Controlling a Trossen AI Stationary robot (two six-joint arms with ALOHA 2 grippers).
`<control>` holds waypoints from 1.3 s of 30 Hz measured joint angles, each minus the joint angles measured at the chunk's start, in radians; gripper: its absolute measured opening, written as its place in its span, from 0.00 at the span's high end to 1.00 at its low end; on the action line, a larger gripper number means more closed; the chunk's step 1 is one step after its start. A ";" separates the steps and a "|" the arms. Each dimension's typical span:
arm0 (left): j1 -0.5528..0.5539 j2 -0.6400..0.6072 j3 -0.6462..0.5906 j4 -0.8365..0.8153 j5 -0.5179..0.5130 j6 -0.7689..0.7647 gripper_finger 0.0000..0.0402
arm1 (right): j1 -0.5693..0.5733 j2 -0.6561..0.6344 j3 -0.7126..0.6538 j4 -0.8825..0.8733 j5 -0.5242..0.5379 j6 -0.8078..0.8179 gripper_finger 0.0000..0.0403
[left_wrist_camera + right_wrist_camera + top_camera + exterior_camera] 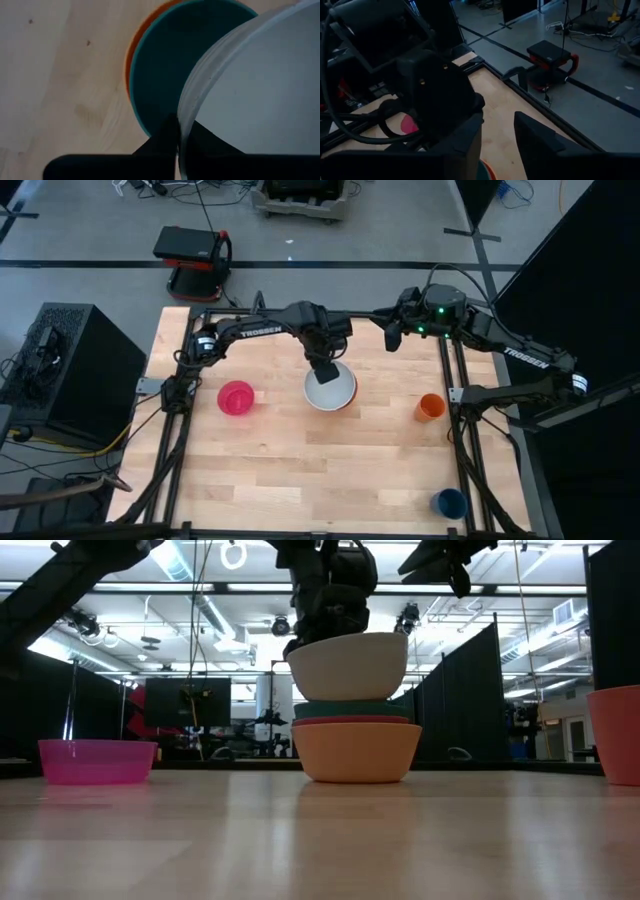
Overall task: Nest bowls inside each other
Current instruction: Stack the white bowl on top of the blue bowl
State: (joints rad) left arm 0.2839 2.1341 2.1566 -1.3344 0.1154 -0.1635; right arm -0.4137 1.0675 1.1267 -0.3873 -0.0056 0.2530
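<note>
white bowl (347, 665) pinched at rim by left gripper (176, 131), held above stack (355, 745) for nesting | right gripper (497, 132) part-open, empty, waiting behind stack

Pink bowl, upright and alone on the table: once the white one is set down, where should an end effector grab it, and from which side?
Probably the rim. The pink bowl sits upright, mouth open, its wall flaring outward, so one finger inside and one outside, coming from above, suits it, as the left end effector holds the white bowl. It lies nearer the left arm.
</note>
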 joint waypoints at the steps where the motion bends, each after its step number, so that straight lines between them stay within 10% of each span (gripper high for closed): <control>1: 0.001 0.002 0.003 0.000 0.001 0.000 1.00 | 0.000 0.000 0.000 0.000 0.000 0.000 0.74; 39: 0.070 0.006 -0.134 0.018 0.106 -0.174 1.00 | 0.000 0.000 0.000 -0.005 0.000 -0.004 0.73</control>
State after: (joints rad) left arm 0.3542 2.1403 2.0223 -1.3165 0.2219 -0.3379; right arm -0.4137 1.0676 1.1267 -0.3923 -0.0059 0.2493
